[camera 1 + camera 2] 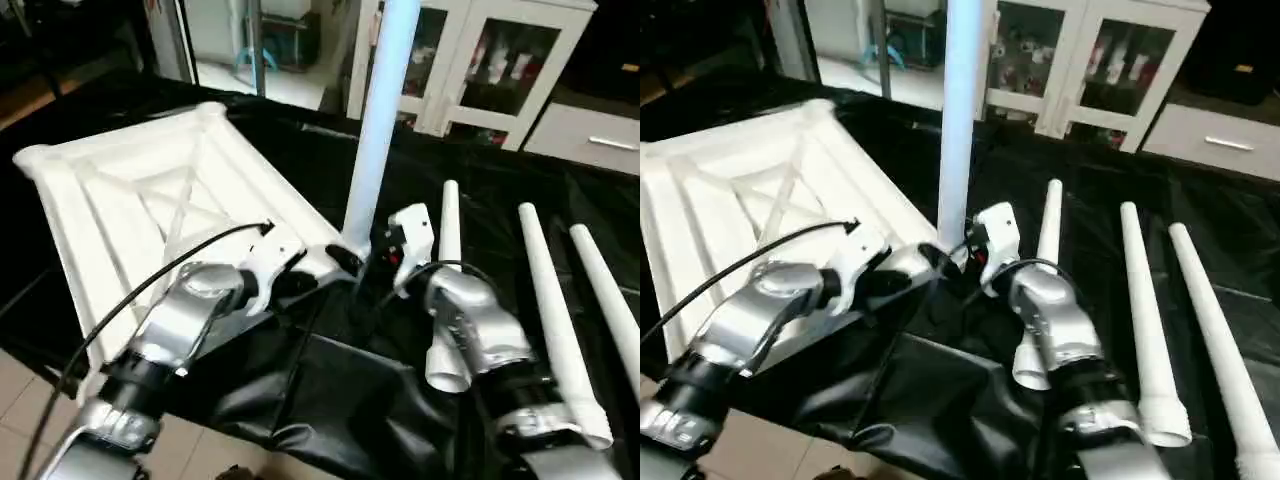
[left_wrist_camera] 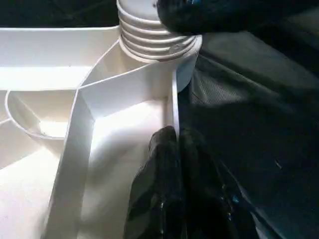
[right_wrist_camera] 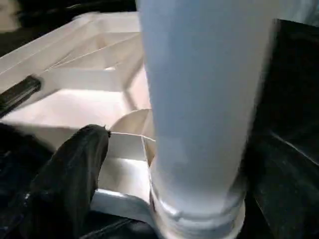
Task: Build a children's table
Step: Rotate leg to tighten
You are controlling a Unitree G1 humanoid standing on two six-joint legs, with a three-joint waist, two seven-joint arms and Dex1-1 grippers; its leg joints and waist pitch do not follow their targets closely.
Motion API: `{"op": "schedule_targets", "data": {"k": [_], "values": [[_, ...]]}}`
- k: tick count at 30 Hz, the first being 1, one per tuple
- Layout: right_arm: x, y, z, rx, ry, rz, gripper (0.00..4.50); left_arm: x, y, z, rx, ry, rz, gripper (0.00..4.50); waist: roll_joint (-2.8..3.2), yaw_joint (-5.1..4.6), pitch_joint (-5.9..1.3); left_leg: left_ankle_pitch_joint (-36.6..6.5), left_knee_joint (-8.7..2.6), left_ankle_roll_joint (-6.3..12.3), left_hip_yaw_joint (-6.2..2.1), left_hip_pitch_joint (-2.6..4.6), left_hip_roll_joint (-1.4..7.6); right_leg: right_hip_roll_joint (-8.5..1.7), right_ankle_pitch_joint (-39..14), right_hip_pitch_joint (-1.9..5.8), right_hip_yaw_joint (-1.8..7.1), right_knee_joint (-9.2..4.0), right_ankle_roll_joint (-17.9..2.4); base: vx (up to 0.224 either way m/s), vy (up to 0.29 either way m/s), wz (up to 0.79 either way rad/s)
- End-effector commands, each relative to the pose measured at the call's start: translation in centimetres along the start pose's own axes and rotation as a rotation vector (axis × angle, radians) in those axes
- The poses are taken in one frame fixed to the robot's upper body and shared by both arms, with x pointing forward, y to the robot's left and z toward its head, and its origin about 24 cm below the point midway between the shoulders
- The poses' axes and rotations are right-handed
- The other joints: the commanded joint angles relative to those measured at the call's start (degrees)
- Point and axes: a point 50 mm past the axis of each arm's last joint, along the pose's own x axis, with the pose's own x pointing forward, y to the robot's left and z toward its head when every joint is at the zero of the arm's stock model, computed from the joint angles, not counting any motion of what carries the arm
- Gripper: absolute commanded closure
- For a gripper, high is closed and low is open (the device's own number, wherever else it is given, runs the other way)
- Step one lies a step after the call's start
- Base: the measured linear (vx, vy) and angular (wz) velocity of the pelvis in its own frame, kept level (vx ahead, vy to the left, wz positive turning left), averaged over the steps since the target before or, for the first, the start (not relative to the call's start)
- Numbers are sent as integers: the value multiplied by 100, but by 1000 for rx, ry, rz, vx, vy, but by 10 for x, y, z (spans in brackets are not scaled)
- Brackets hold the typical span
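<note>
The children's table top (image 1: 120, 190) lies upside down on the black-covered work table, ribbed underside up. One white leg (image 1: 380, 120) stands upright in its near right corner socket (image 2: 154, 40). My left gripper (image 1: 325, 268) is shut on the top's thin rim wall just beside that socket, a finger on each side (image 2: 162, 164). At the base of the upright leg my right gripper (image 1: 388, 250) stands open. One finger (image 3: 75, 174) is a little way off the leg (image 3: 199, 109). Three loose legs (image 1: 447, 260) (image 1: 555, 320) (image 1: 610, 300) lie to the right.
The black cloth (image 1: 330, 400) hangs over the work table's near edge, with tiled floor (image 1: 20, 380) below on the left. White glass-door cabinets (image 1: 480, 60) stand behind the table. A black cable (image 1: 170, 265) arcs over my left forearm.
</note>
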Motion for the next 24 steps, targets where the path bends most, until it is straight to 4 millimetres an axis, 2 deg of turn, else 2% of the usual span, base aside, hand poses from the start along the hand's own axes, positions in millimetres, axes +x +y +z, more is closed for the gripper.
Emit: {"op": "schedule_targets", "data": {"k": [1,8,18,24], "values": [[-11,-2,4,-51,38,68,9,1,-17,-6,29,35,-148,450,76,-10,-307,-817,-425,4,-9,96,143,-293,402,234,206,-366,-1280,0,0,0],[-25,-2,5,-87,108,206,9,-12,-24,-10,71,55,-252,450,66,1,-305,-781,-417,55,-5,85,136,-295,412,242,202,-358,-1358,0,0,0],[-30,0,-2,-100,175,284,9,-19,-25,-10,78,58,-276,450,52,12,-319,-612,-394,122,-5,75,129,-299,570,253,198,-332,-1433,0,0,0],[-31,0,-4,-110,199,302,68,-20,-26,-10,75,62,-279,450,59,12,-323,-635,-390,116,-4,85,129,-295,541,254,194,-330,-1451,0,0,0]]}}
